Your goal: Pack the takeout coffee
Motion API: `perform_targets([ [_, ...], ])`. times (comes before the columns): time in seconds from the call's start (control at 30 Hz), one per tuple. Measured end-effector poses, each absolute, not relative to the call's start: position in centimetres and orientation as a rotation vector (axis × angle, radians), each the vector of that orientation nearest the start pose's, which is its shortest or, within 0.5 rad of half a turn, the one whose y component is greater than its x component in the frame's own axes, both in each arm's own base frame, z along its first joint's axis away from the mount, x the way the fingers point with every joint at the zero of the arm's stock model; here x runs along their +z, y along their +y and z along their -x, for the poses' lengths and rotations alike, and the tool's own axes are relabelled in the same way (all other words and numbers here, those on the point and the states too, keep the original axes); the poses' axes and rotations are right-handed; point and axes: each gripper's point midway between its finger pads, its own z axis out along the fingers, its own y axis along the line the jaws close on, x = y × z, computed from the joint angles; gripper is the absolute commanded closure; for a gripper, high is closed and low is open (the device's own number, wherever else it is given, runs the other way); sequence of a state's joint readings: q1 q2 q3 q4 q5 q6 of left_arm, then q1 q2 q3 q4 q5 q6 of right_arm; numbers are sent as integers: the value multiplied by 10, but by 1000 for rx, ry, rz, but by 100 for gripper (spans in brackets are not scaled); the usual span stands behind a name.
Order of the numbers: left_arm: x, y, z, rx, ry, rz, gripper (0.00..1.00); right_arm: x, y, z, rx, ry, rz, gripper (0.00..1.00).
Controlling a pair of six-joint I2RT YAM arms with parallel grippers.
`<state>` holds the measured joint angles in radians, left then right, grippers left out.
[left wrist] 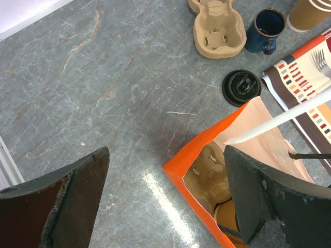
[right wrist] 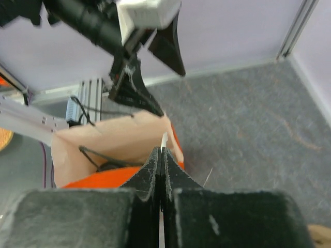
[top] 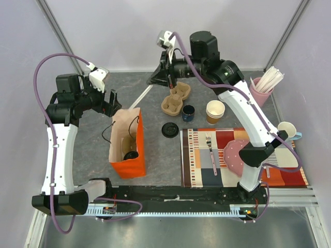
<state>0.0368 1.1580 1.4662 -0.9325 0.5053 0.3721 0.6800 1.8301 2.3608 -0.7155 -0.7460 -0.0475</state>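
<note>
The takeout coffee (top: 131, 154) sits low inside the orange paper bag (top: 135, 166), next to a cardboard carrier (left wrist: 209, 175); only its dark lid shows from above, and a bit of its brown side (left wrist: 227, 216) in the left wrist view. My left gripper (top: 109, 103) is open and empty, just above the bag's far rim (left wrist: 196, 147). My right gripper (top: 154, 81) is shut on a thin white straw (top: 144, 96). The straw slants down toward the bag's mouth; it also shows in the left wrist view (left wrist: 289, 116) and the right wrist view (right wrist: 164, 140).
A second cardboard carrier (top: 176, 99), a blue mug (top: 188, 112) and a stack of lidless paper cups (top: 215, 111) lie behind the striped placemat (top: 269, 175), which holds a fork (top: 210, 144) and a pink plate (top: 235, 155); a loose black lid lies left of the placemat. A pink cup of straws (top: 264, 88) stands far right.
</note>
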Motion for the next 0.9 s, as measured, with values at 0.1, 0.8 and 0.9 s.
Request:
perform_targets([
  [0.1, 318, -60, -300, -308, 2031, -624, 2, 441, 381, -283, 1084, 1513, 1198, 100],
  [0.8, 318, -60, -300, -305, 2030, -623, 2, 378, 433, -270, 1253, 1649, 1302, 72],
  [0.9, 318, -60, -300, -305, 2030, -623, 2, 373, 439, -268, 1273, 1671, 1297, 2],
])
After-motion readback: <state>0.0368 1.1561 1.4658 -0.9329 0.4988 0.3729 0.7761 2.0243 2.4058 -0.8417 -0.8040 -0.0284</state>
